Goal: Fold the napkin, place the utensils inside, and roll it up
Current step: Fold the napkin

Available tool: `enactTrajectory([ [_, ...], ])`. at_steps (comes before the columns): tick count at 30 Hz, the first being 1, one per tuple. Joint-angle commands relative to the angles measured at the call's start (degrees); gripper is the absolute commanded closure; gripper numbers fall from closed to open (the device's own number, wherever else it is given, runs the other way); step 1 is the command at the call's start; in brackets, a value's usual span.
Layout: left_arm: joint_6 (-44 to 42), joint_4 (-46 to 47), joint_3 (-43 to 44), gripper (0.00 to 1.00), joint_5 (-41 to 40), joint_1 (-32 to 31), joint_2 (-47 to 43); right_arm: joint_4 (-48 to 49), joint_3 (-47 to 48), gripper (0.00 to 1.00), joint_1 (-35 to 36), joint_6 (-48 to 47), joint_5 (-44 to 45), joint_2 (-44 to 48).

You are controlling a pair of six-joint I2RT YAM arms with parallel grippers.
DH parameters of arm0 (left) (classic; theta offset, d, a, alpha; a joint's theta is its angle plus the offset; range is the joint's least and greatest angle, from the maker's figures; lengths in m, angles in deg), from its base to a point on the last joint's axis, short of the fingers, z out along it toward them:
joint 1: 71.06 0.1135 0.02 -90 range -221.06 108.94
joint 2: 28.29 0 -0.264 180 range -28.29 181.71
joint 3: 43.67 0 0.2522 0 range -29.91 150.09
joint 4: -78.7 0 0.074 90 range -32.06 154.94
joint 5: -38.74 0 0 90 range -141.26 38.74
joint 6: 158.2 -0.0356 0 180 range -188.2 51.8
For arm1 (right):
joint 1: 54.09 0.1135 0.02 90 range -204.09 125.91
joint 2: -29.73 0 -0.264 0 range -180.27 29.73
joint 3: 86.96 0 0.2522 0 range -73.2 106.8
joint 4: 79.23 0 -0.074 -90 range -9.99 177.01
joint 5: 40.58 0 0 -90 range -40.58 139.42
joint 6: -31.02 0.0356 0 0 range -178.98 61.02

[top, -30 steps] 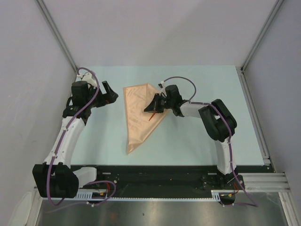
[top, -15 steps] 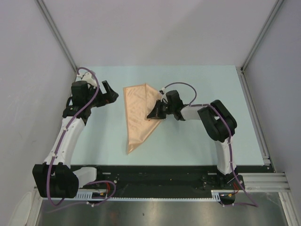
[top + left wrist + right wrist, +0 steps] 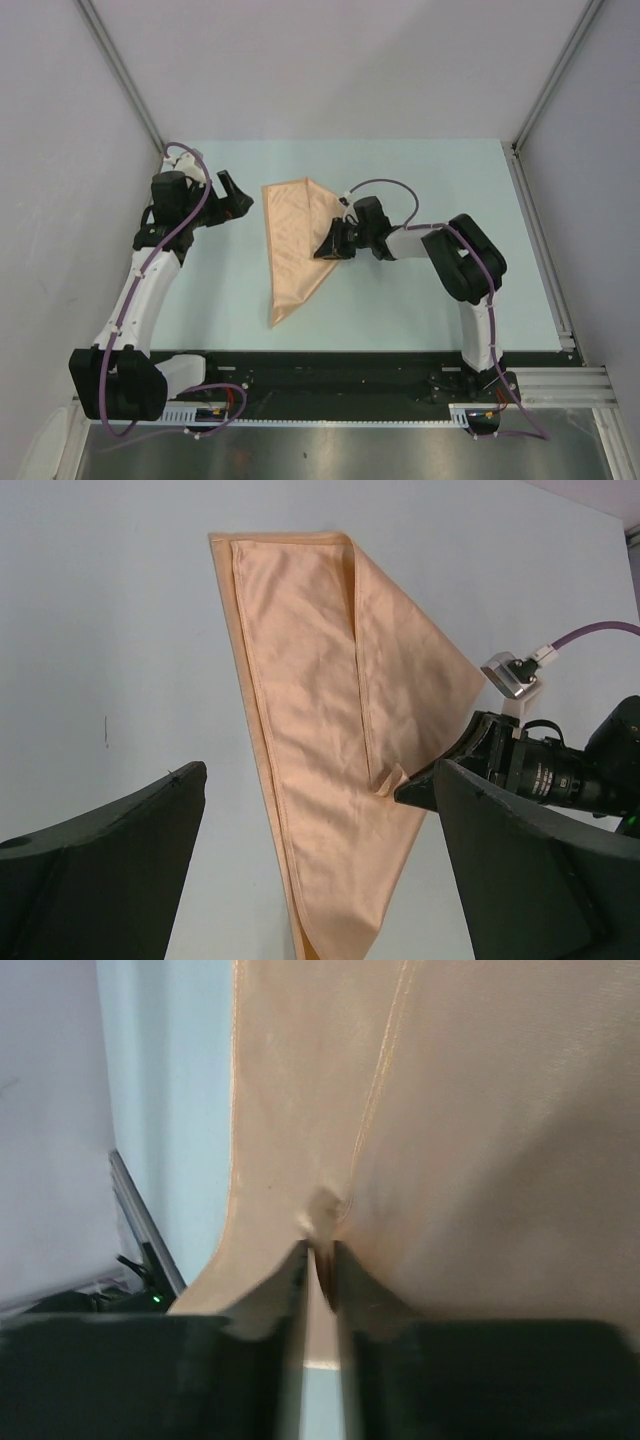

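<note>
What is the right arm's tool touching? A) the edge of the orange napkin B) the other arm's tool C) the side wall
A: the right tool is closed on a small tuck of the napkin at its edge; the left tool hangs open, well apart from it.

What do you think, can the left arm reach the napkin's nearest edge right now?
Probably yes: the left gripper is open beside the napkin, only bare table lies between, and the right gripper pinches the opposite edge.
</note>
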Motion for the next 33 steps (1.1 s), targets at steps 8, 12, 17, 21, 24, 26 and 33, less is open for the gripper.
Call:
enactTrajectory([
  [8,0.6,1.9,-0.5,0.00,1.1,0.4,-0.8,-13.2,1.8,0.43,5.1,-14.3,2.5,13.9],
  [12,0.7,1.8,-0.4,0.00,1.1,0.5,-1.1,-21.0,5.7,0.42,9.0,-20.9,5.8,15.9],
  [17,0.6,1.7,-0.3,0.00,0.7,0.5,-1.7,-17.9,6.6,0.42,13.9,-18.9,5.9,13.1],
  [21,0.6,1.5,-0.2,0.00,0.9,0.5,-2.3,-10.9,5.9,0.43,17.3,-15.0,4.3,8.1],
  [24,0.5,1.5,-0.3,0.00,0.4,0.5,-2.7,-6.0,4.8,0.45,19.5,-12.0,3.0,5.9],
  [26,0.5,1.4,-0.1,0.00,0.4,0.5,-2.8,-4.8,4.2,0.47,21.2,-10.9,3.4,5.3],
  [33,0.7,1.7,-0.2,0.00,0.8,0.5,-3.0,-0.8,1.2,0.50,22.8,-8.0,3.5,3.8],
])
